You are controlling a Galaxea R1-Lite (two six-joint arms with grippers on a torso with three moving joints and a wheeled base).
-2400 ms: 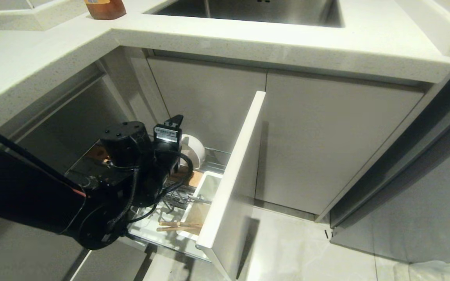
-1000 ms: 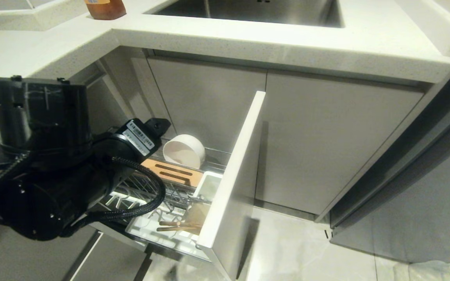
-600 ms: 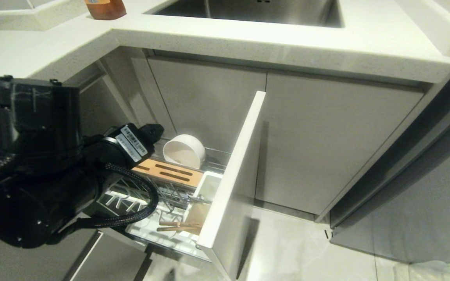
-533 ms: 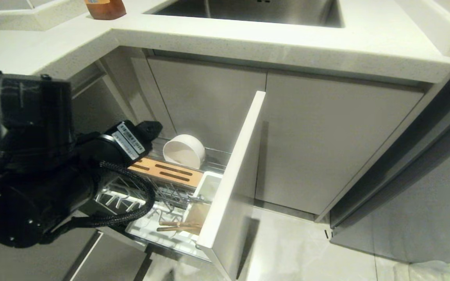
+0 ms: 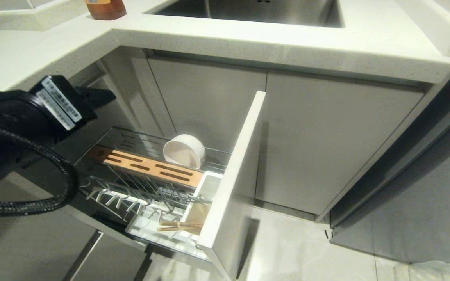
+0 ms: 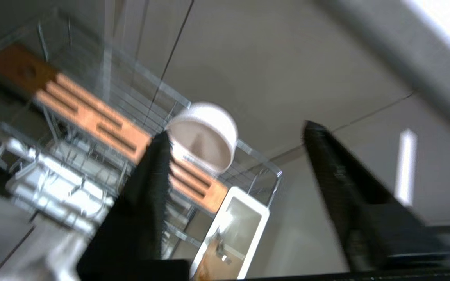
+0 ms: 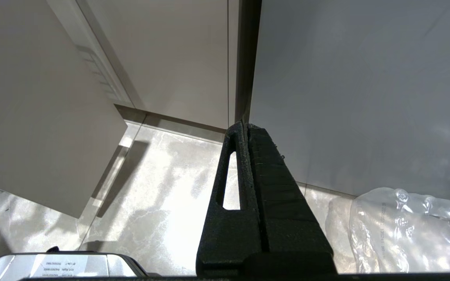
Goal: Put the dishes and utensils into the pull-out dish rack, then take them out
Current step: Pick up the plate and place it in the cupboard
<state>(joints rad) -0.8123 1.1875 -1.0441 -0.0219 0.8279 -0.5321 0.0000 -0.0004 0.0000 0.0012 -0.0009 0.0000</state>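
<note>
With our left end effector (image 6: 233, 132) empty, fingers apart, above the pull-out dish rack (image 5: 150, 183), we should draw the left arm back away from the rack.

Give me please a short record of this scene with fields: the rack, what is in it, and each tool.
rack: pull-out dish rack, pulled out
bowl: cream-white bowl, on its side at the rack's back, beside the wood strip
chopsticks: chopsticks, in the front cup
left tool: left tool, open, empty, above the rack
right tool: right tool, shut, parked over the floor
</note>
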